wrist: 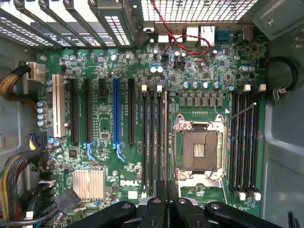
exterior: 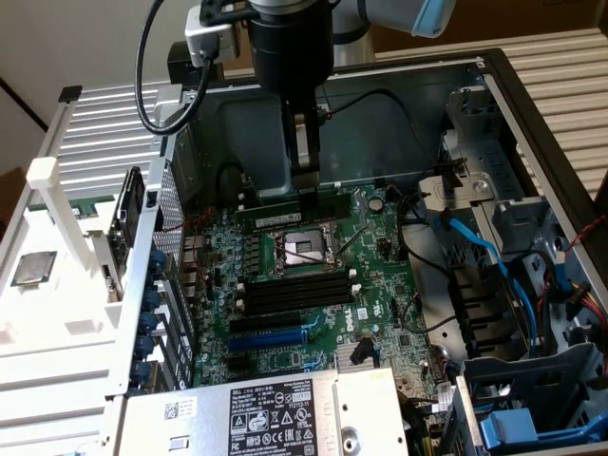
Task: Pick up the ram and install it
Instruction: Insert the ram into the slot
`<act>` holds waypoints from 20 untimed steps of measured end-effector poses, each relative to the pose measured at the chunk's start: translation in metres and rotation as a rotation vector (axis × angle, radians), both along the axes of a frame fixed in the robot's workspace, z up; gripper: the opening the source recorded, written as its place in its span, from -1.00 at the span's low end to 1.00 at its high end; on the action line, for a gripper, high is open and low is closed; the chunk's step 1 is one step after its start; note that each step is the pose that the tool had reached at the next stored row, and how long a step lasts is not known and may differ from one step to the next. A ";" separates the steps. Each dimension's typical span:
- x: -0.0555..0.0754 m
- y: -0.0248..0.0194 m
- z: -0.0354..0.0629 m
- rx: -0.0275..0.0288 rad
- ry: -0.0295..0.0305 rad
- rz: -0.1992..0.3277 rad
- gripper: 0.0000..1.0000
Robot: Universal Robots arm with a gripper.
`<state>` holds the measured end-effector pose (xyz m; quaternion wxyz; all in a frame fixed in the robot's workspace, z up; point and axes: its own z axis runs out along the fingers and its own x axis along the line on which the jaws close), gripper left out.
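The ram (exterior: 275, 209), a long thin green stick, hangs level just above the motherboard (exterior: 380, 285), on the far side of the CPU socket (exterior: 299, 247) in the exterior view. My gripper (exterior: 306, 188) is shut on its upper edge near the middle. In the wrist view the ram (wrist: 165, 137) shows edge-on as a thin strip running away from the fingertips (wrist: 160, 199). It lies along the socket-side edge of one bank of black slots (wrist: 152, 137). A second bank of black slots (wrist: 244, 142) lies on the other side of the socket (wrist: 199, 147).
A blue slot (wrist: 116, 111) and black expansion slots sit beside the nearer bank. A silver heatsink (wrist: 88, 184) and cable bundles (wrist: 14, 175) crowd one corner. In the exterior view, blue cables (exterior: 475, 242) and drive cages fill the right, with a labelled power supply (exterior: 275, 413) in front.
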<state>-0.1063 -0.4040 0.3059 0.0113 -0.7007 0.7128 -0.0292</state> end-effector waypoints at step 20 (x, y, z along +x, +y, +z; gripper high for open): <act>0.002 -0.0066 -0.0075 -0.0099 0.0350 -0.034 -0.76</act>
